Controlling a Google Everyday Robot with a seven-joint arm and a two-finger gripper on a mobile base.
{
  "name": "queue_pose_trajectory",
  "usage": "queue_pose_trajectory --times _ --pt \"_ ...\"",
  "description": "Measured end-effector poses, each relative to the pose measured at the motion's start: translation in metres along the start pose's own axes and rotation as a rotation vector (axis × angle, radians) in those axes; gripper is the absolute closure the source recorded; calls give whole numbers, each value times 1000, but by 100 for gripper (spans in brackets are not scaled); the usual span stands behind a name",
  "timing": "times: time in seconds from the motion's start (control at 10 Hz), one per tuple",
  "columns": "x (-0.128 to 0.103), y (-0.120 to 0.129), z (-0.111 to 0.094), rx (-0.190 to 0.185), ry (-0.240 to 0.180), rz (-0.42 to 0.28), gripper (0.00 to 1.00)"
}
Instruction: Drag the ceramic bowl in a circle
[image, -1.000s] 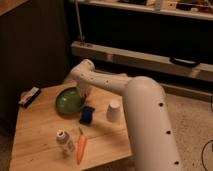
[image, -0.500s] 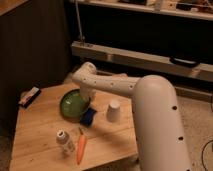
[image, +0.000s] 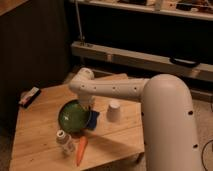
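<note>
A round, shallow, glossy green ceramic bowl (image: 73, 117) with a darker rim was held tilted above the middle of the light wooden table (image: 42, 127), only its shiny green inside showing. A white upturned cup (image: 114, 111) stood just to its right, and a blue object (image: 94, 119) touched its right edge. The white arm reached leftward over the table, its wrist bent down. The gripper (image: 88, 107) was closed tight on the bowl's right rim.
</note>
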Motion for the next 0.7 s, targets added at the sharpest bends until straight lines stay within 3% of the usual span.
queue_pose_trajectory --times 0.2,0.7 --pt "2 -12 1 -2 5 -28 86" --pt "50 -95 -10 41 60 -156 86"
